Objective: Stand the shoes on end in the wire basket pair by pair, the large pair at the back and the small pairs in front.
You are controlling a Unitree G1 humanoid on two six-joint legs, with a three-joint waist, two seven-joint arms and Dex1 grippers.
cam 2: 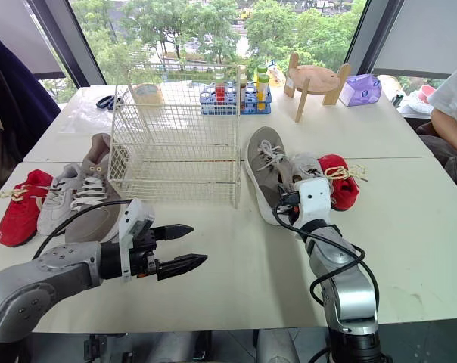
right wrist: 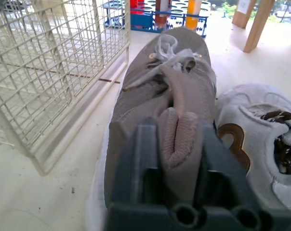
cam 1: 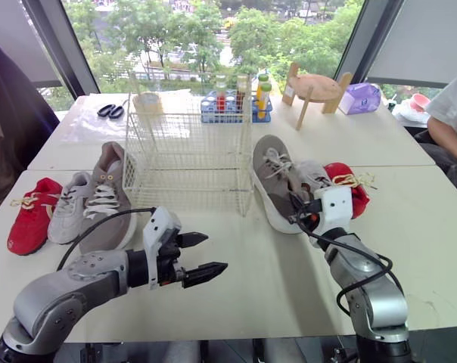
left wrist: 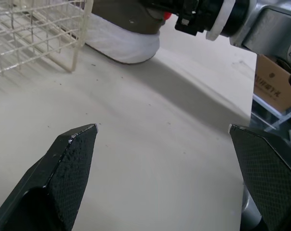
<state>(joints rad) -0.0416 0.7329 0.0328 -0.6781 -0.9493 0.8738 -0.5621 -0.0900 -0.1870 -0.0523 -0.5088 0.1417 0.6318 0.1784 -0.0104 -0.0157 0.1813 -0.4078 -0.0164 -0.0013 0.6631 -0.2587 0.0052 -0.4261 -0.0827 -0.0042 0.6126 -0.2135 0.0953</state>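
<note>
Heel of large taupe shoe (right wrist: 160, 91) clamped in right gripper (right wrist: 178, 132)

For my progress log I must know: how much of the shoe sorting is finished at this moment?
Done: nothing yet; the wire basket holds no shoe. In hand: the right gripper is at the heel of the large taupe shoe beside the basket, while the left gripper hangs open over the table. Left: all six shoes, with the other large shoe, white shoes and red shoes lying flat outside the basket.
</note>
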